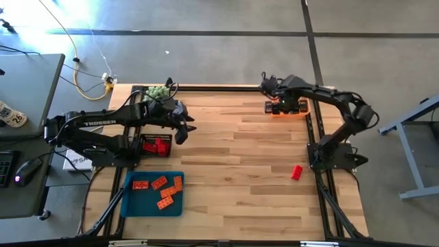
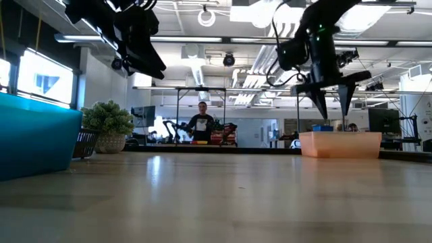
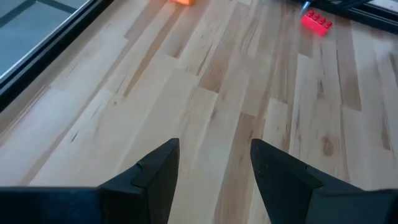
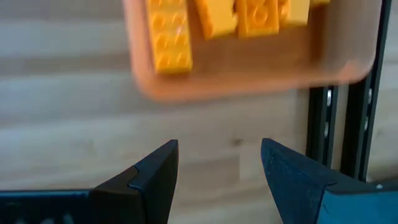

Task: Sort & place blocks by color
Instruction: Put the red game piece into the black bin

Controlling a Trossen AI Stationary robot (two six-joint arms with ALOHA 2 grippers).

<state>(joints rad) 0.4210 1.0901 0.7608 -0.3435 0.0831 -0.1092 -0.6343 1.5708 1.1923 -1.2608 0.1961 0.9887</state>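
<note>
The pale wooden table lies bare under me. My right gripper hangs open and empty above the orange tray of yellow blocks; my left gripper waits, parted, empty, beside the blue tray holding orange blocks. One red block remains loose.

The surface lies bare across its middle; only a lone red block sits near right, a blue tray near left, an orange tray far right

Bright overhead ceiling lights; window glare at left. Desk reflects sheen in low view. Right wrist view motion-blurred.
</note>
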